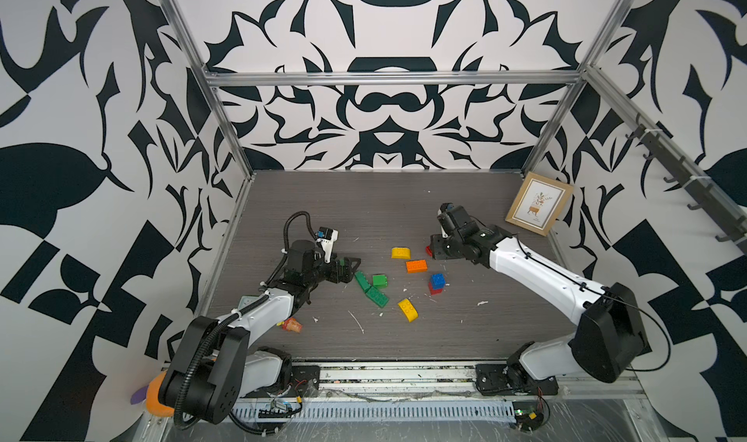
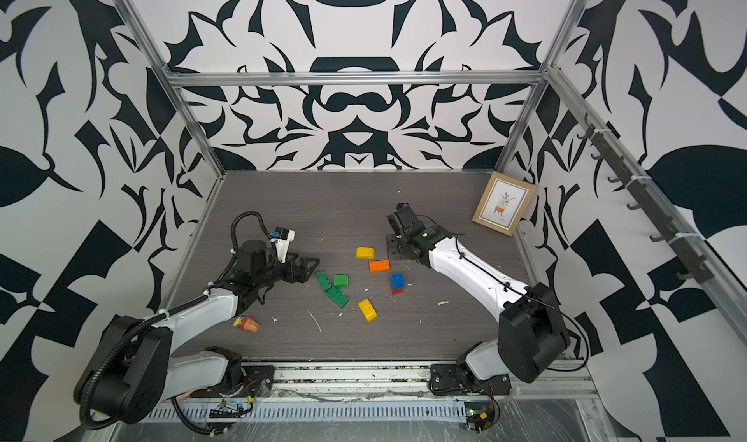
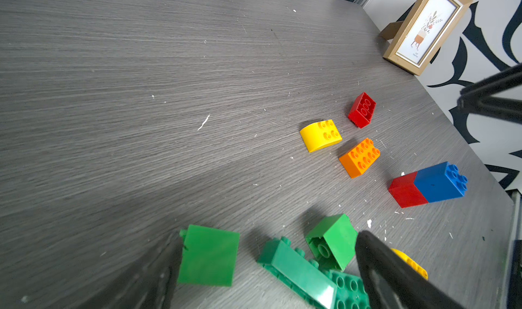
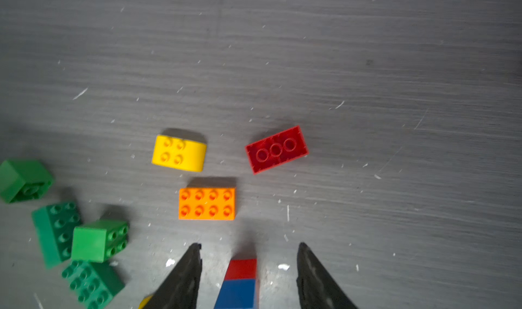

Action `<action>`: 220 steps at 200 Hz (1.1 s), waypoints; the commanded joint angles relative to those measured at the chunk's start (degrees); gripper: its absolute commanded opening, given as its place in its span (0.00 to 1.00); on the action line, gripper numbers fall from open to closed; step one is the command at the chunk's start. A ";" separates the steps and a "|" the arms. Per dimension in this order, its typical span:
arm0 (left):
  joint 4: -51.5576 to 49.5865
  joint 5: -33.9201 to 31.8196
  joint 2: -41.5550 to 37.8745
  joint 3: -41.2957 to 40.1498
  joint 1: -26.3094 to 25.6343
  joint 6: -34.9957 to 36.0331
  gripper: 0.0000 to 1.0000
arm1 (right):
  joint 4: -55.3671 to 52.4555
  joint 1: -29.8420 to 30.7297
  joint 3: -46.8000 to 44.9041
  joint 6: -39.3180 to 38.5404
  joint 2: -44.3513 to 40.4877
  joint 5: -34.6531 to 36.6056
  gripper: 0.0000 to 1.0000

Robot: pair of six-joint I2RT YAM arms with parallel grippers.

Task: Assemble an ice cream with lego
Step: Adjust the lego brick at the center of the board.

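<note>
Right fingers (image 4: pixel 186 273) — parted, empty, near upright red-blue stack (image 4: pixel 240 282); a stray sweep could topple it. Left fingers (image 3: pixel 378 265) — wide, green brick (image 3: pixel 207 255) alongside, easily shoved.

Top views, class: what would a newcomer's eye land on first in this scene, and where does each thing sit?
Bold black-and-white patterned walls surround the cell and strike first. Then bright lego bricks lie scattered in the middle of the grey table, a blue brick stacked on a red brick. A framed picture leans at its far right.
</note>
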 commanded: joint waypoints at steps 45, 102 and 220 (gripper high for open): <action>-1.28 -0.41 0.60 1.39 -0.15 0.78 0.99 | 4.44 -7.75 2.54 -0.13 11.43 -16.28 0.67; -1.60 -0.66 0.65 1.54 -0.15 0.92 0.99 | 8.68 -8.86 4.72 0.24 19.68 -19.48 0.70; -2.08 -1.21 0.51 1.61 -0.15 1.14 0.99 | 0.85 -8.10 18.65 -6.64 29.22 -12.42 0.70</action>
